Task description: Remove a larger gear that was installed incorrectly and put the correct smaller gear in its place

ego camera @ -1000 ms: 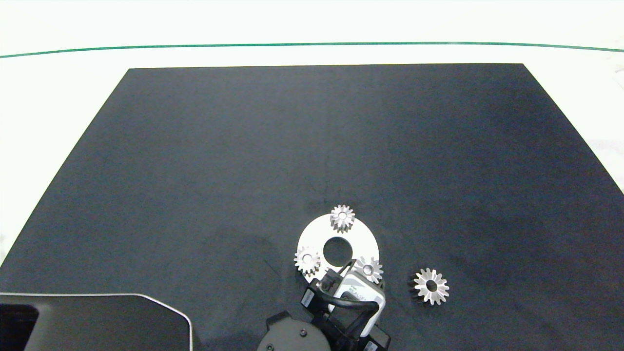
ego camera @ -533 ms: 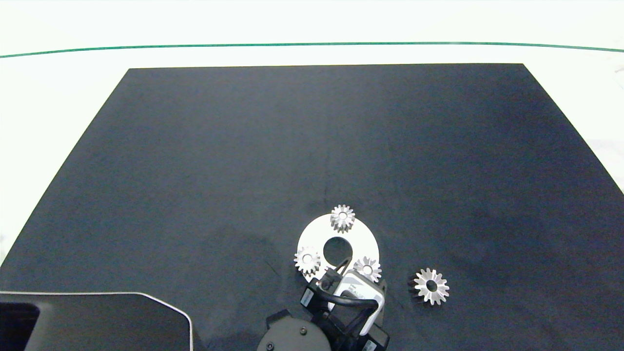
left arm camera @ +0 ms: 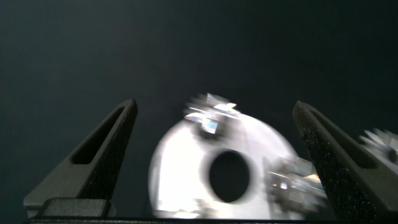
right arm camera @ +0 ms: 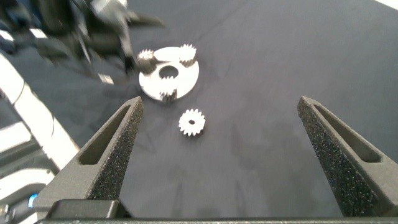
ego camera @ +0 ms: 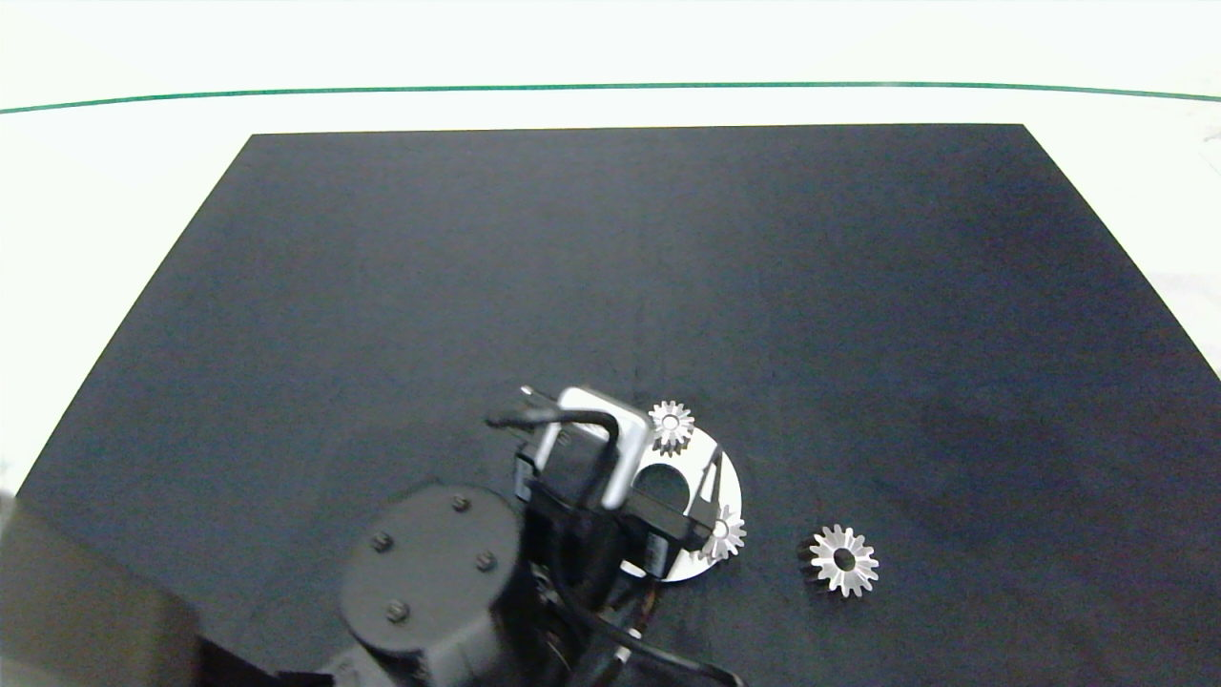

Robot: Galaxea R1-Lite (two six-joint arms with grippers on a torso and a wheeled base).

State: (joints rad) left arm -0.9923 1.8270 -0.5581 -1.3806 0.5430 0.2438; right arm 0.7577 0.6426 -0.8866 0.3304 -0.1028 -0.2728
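Left arm has moved up and left since the earlier head frames: it was at the bottom edge just below the white disc (ego camera: 727, 477), now it sits over the disc's left half, and its wrist block hides the small gear that was on the disc's left rim. Left gripper (left arm camera: 217, 168) hovers above the disc, fingers (left arm camera: 102, 158) spread wide, nothing between them. The larger gear (ego camera: 843, 560) has not shifted; it lies flat on the black mat (ego camera: 858, 286), off the disc to its right, well apart from the arm. The smaller gear (ego camera: 724, 533) sits on the disc's lower right rim, partly cut off by the gripper body; another small gear (ego camera: 671, 425) is on the far rim. Left wrist view is motion-blurred, gears there are smears. Right gripper (right arm camera: 217, 162) is not in the head view; its fingers (right arm camera: 109, 155) are spread wide and empty, looking from a distance at the disc and the larger gear beside it.
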